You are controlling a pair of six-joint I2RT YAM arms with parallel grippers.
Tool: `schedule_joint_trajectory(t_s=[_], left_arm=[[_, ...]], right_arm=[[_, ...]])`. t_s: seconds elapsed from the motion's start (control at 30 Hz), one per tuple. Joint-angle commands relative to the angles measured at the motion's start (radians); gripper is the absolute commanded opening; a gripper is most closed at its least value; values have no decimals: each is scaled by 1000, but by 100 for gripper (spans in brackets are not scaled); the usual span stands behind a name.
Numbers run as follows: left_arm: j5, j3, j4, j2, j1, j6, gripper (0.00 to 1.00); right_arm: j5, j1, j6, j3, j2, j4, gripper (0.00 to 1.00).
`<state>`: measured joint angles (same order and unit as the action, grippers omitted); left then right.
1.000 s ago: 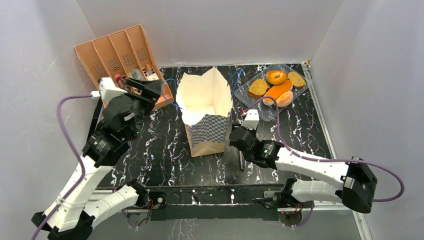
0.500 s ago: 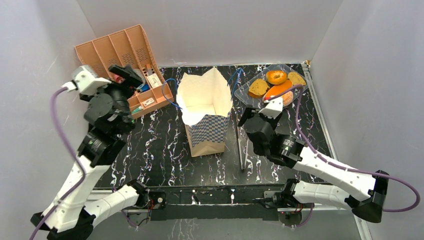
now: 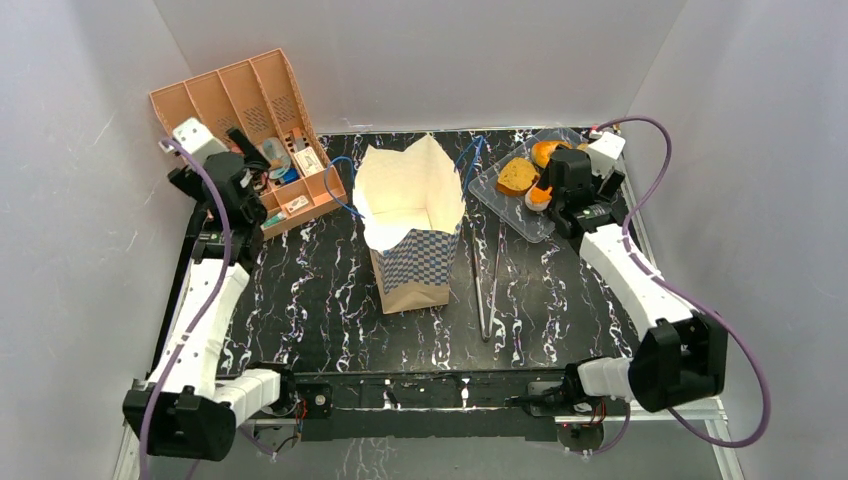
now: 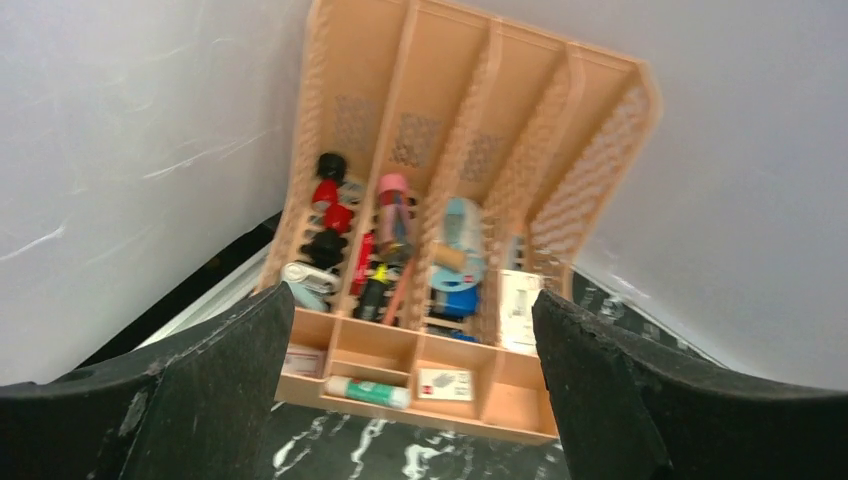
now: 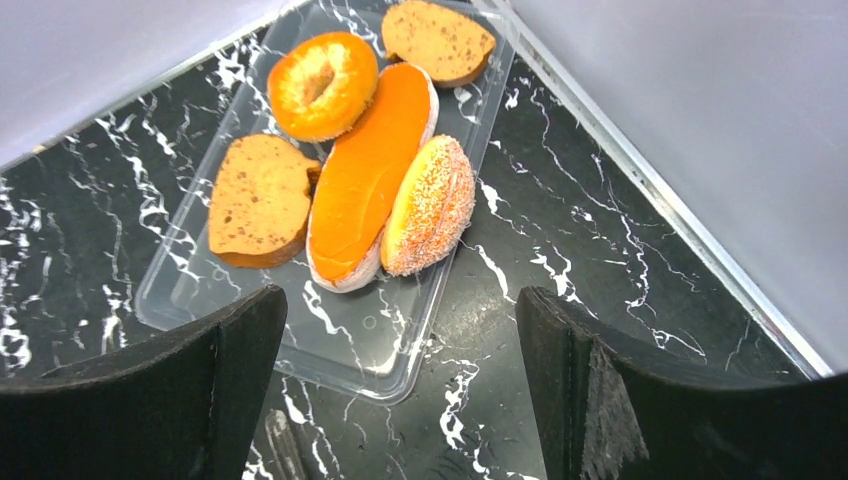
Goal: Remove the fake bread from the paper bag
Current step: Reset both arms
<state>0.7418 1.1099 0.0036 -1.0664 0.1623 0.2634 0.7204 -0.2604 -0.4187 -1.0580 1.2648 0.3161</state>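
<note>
The paper bag (image 3: pixel 410 230) stands upright and open at mid-table, showing its pale cream inside and checked front. The fake bread lies in a clear tray (image 5: pixel 380 350) at the back right: a ring bagel (image 5: pixel 322 85), a long orange loaf (image 5: pixel 370 175), a brown toast slice (image 5: pixel 262 200), a second slice (image 5: pixel 438 40) and a sugared bun (image 5: pixel 430 205). My right gripper (image 5: pixel 400 400) hovers open over the tray's near end (image 3: pixel 553 190), holding nothing. My left gripper (image 4: pixel 410 400) is open and empty, facing the orange organiser, far left of the bag (image 3: pixel 245 150).
The orange slotted organiser (image 4: pixel 450 250), full of small stationery, leans at the back left (image 3: pixel 250 110). Metal tongs (image 3: pixel 485 290) lie on the black marbled table just right of the bag. White walls close in the left, back and right sides.
Both arms have swung away from the bag, the left to the organiser, the right up from the tongs to the tray. Both grippers have opened wider.
</note>
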Motion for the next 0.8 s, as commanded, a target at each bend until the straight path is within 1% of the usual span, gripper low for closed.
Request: schedule_joint_trajectory(t_s=[0.0,0.13,0.23,0.3,0.47,0.5,0.63,0.67,0.77], left_arm=[[-247,-124,70,-2,-119,69,88],[-330,-326,261,23,-131,57,87],[-366,-492,467,64,-133,28,85],[-385,-565,540,79,-132,11,84],[-401,-624,570,73,-133,-37,84],[-402,-636,588,79,-133,-39,84],[-423,-645,623,78,-132,-40,83],[-424,-644,628,74,-132,-39,83],[-423,-664,662,75,-133,-36,82]], right_arm=[[-150,79,-20,-33,53,-101,85],[-139,90,-25,30,50,-167,88],[-129,89,-32,78,19,-207,91],[-133,89,-45,110,-3,-234,92],[-117,73,-87,161,-47,-263,95],[-108,64,-91,166,-50,-265,98],[-44,20,-101,180,-33,-264,98],[-23,6,-101,181,-24,-255,98],[8,-42,-71,185,-8,-239,92]])
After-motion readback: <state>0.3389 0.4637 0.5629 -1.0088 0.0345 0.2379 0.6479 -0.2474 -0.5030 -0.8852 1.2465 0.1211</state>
